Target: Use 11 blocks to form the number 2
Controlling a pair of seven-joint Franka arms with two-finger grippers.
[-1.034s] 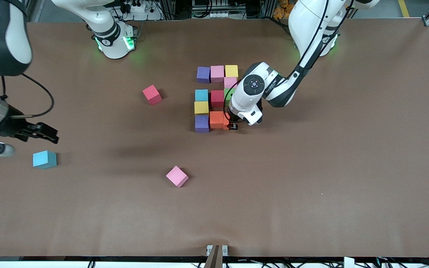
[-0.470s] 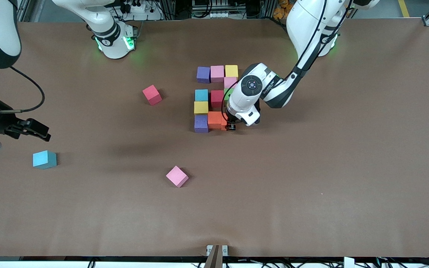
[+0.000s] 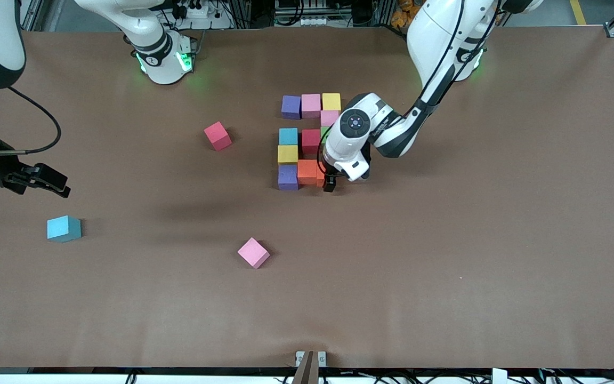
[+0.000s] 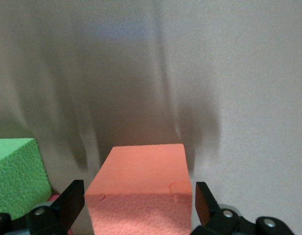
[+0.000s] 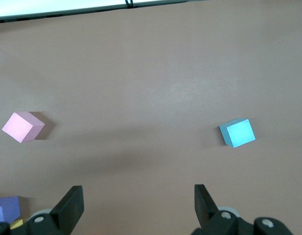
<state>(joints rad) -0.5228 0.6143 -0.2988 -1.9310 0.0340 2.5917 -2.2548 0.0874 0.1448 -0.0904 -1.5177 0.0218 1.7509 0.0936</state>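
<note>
The blocks form a cluster mid-table: purple (image 3: pixel 290 106), pink (image 3: pixel 310 105) and yellow (image 3: pixel 331 101) in a row, and pink (image 3: pixel 329 117) just under the yellow. Nearer the camera come light blue (image 3: pixel 288 136), red (image 3: pixel 310 141), green (image 3: pixel 325 132), yellow (image 3: pixel 288 154), purple (image 3: pixel 288 177) and orange (image 3: pixel 307 172). My left gripper (image 3: pixel 327 182) is down at the cluster's edge. It stands open astride a second orange block (image 4: pixel 141 186), with a gap at each side. The green block (image 4: pixel 16 176) shows beside it. My right gripper (image 3: pixel 46 181) hangs open and empty.
Three loose blocks lie apart: red (image 3: pixel 217 135) toward the right arm's end of the cluster, pink (image 3: pixel 253 253) nearer the camera, and light blue (image 3: pixel 63 228) near the right gripper. The right wrist view shows the light blue (image 5: pixel 237 132) and pink (image 5: pixel 23 126) blocks.
My left gripper has opened and let go of the orange block, which rests on the table beside the other orange one. The right gripper has drifted a little toward its end of the table.
</note>
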